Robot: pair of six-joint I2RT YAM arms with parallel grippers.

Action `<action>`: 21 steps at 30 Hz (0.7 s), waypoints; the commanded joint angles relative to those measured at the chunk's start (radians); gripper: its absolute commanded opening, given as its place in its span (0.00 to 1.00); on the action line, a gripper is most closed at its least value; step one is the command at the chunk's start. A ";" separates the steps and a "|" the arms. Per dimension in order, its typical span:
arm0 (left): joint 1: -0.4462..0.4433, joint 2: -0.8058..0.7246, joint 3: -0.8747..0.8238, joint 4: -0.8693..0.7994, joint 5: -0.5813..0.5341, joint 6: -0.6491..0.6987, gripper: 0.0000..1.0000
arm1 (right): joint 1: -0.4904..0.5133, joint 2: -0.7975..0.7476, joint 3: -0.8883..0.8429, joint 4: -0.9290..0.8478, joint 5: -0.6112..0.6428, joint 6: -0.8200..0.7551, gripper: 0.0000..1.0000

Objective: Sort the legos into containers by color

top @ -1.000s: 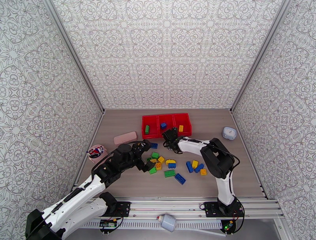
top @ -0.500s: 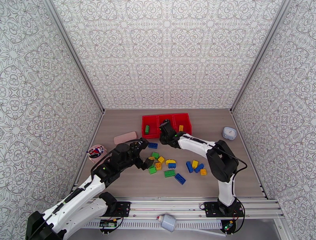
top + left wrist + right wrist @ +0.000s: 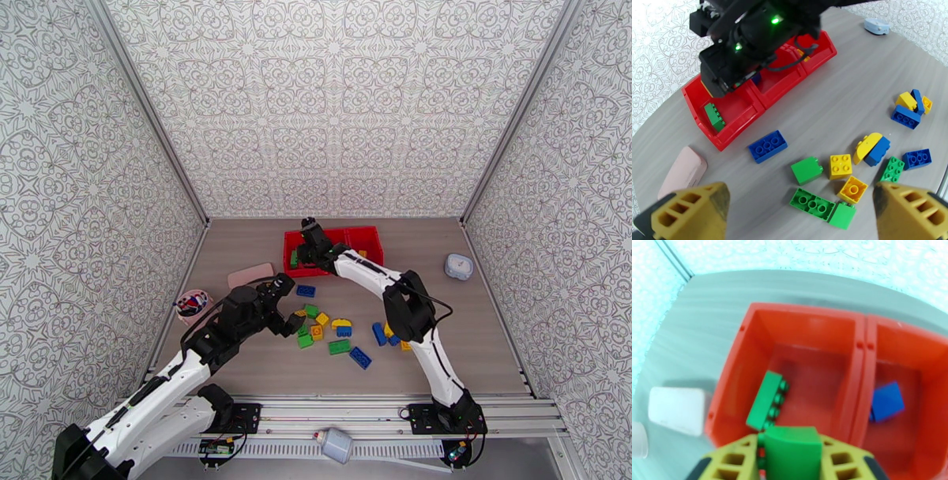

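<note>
One green brick (image 3: pixel 792 451) is sitting pinched in the right jaws, hanging above the left bin (image 3: pixel 802 313) of the red row, where another green brick (image 3: pixel 766 400) is lying. Left jaws are standing wide above loose bricks (image 3: pixel 840 165) lying on the bench (image 3: pixel 853 98).

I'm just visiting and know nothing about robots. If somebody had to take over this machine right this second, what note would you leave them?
Right gripper: shut on a green brick, held over the left-end bin of the red row.
Left gripper: open and empty, above the loose bricks on the table.
Done: a long green brick lies in the left-end bin, a blue brick in the middle bin, a yellow brick in the right-end bin.
Left: release the held green brick, then sort the scattered green, blue and yellow bricks.
</note>
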 commanded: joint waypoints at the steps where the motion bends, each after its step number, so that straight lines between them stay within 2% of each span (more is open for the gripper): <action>1: 0.010 -0.001 -0.005 0.026 0.003 -0.002 1.00 | -0.008 0.068 0.127 -0.094 -0.008 -0.047 0.35; 4: 0.009 -0.006 -0.006 0.025 0.000 0.002 1.00 | -0.008 0.072 0.171 -0.121 -0.009 -0.059 0.45; 9: 0.011 -0.014 -0.005 0.031 0.007 0.003 1.00 | -0.009 -0.034 0.048 -0.062 -0.010 -0.070 0.64; 13: 0.020 -0.003 -0.003 0.039 -0.008 -0.015 1.00 | -0.008 -0.178 -0.168 0.050 -0.014 -0.060 0.76; 17: 0.015 0.029 0.030 0.034 -0.059 -0.097 1.00 | -0.009 -0.347 -0.446 0.201 -0.008 -0.042 0.90; 21: -0.001 0.078 0.085 -0.005 -0.143 -0.200 1.00 | -0.009 -0.508 -0.691 0.294 -0.004 -0.036 0.95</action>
